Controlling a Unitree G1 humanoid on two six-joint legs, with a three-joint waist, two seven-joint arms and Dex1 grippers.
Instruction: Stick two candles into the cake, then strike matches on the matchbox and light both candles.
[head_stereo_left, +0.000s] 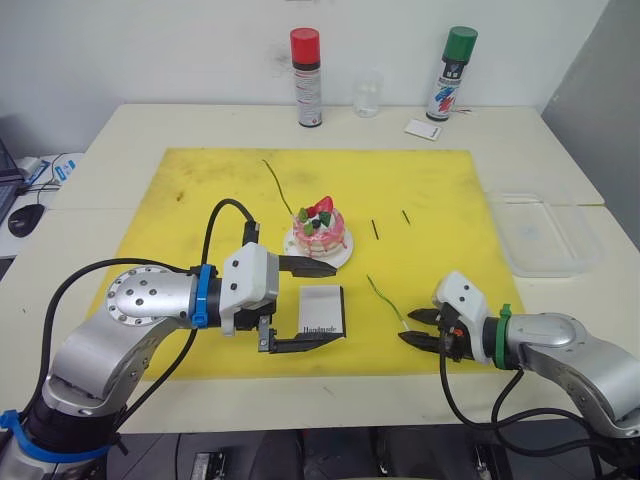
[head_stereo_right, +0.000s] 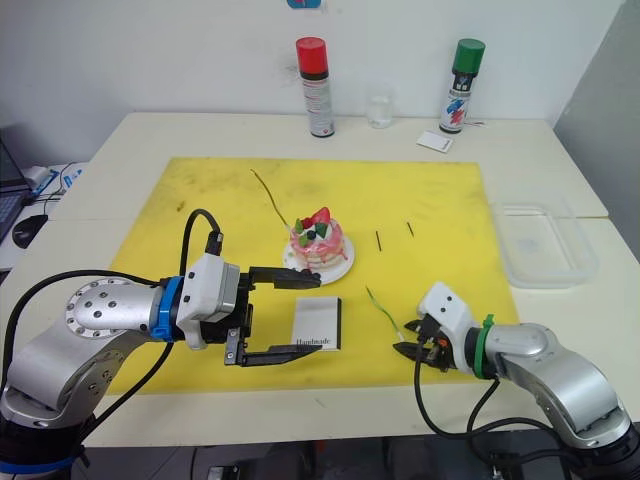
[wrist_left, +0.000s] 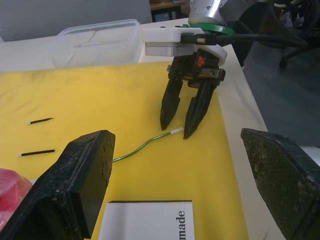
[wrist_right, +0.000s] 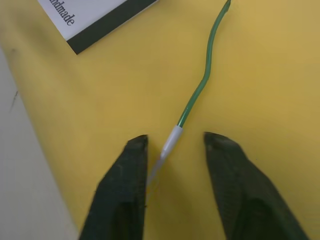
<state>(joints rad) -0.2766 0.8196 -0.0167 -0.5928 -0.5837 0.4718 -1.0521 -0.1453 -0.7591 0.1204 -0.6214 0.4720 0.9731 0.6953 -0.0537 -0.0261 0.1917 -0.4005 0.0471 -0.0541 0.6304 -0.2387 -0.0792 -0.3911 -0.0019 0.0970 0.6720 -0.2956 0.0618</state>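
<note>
- Right pincer (wrist_right: 172, 150) spread, low over the yellow mat (head_stereo_left: 200, 190), straddling the pale end of the near candle (wrist_right: 200, 85); judged: lined up for a pick, nothing pinched yet.
- Left pincer (head_stereo_left: 315, 305) spread wide, flanking the matchbox (head_stereo_left: 321, 311) just in front of the cake (head_stereo_left: 319, 230); probably ready to steady it.
- Second candle (head_stereo_left: 276, 188) lies behind the cake; two matches (head_stereo_left: 388, 222) to its right.
- Clear tray (head_stereo_left: 545, 235) on the table (head_stereo_left: 540, 150), right of the mat; appears empty.
</note>
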